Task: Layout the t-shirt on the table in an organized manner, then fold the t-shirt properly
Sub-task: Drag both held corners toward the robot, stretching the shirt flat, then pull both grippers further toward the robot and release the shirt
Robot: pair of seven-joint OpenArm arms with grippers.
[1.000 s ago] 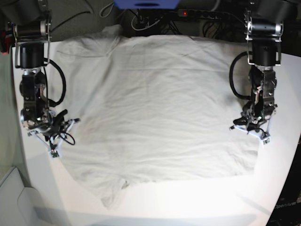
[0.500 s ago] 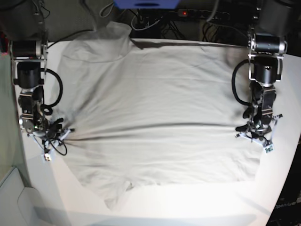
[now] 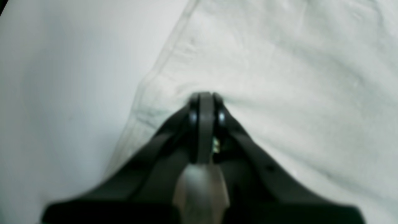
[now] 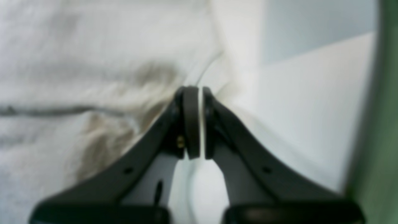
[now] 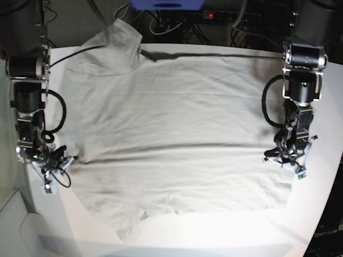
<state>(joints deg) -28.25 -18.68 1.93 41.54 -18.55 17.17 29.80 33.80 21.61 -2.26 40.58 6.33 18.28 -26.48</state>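
Pale grey-beige t-shirt (image 5: pixel 171 134) lies spread wide across the white worktop (image 5: pixel 225 235), covering most of the base view, with one sleeve bunched at the upper left and another trailing toward the lower left. At the right edge of that view, the left gripper (image 5: pixel 283 159) pinches the cloth's side edge, its fingers (image 3: pixel 203 105) pressed fully together on the fabric. At the left edge, the right gripper (image 5: pixel 60 160) clamps the opposite side, its fingers (image 4: pixel 190 102) closed on a thin fold of shirt. A crease runs straight across the fabric between the two grip points.
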